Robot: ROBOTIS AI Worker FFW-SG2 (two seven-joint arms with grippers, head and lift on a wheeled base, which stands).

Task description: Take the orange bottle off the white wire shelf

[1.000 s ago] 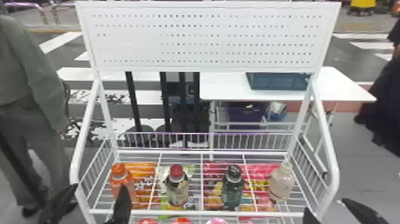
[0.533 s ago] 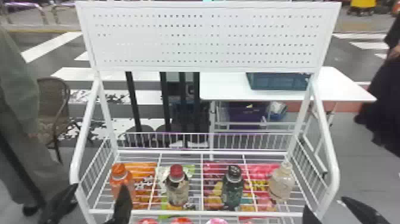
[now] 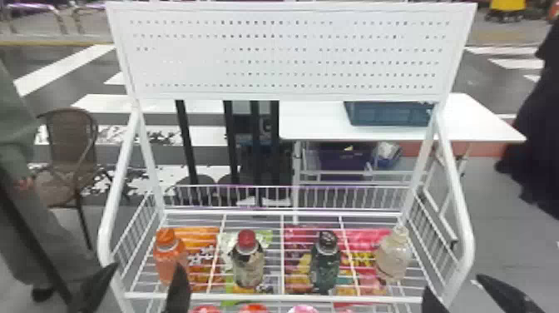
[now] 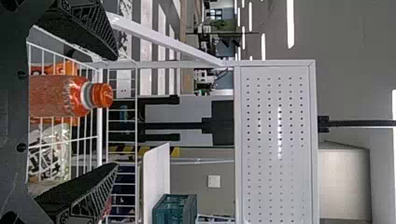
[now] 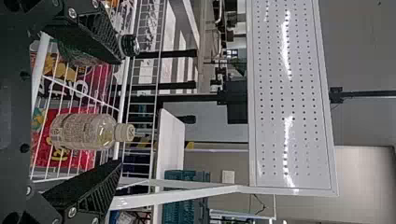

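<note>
At the left end of the white wire shelf, the orange bottle stands upright. My left gripper is at the shelf's front left corner, nearer than the bottle, its fingers wide apart. In the left wrist view the orange bottle appears between the spread fingers of my left gripper, untouched by either. My right gripper is parked at the shelf's front right corner. The right wrist view has my right gripper open too, a clear bottle lying in view between its fingers.
Right of the orange bottle stand a red-capped bottle, a dark green bottle and the clear bottle. Below the wires lie colourful packages. White side rails and a perforated panel frame the shelf. Behind is a white table.
</note>
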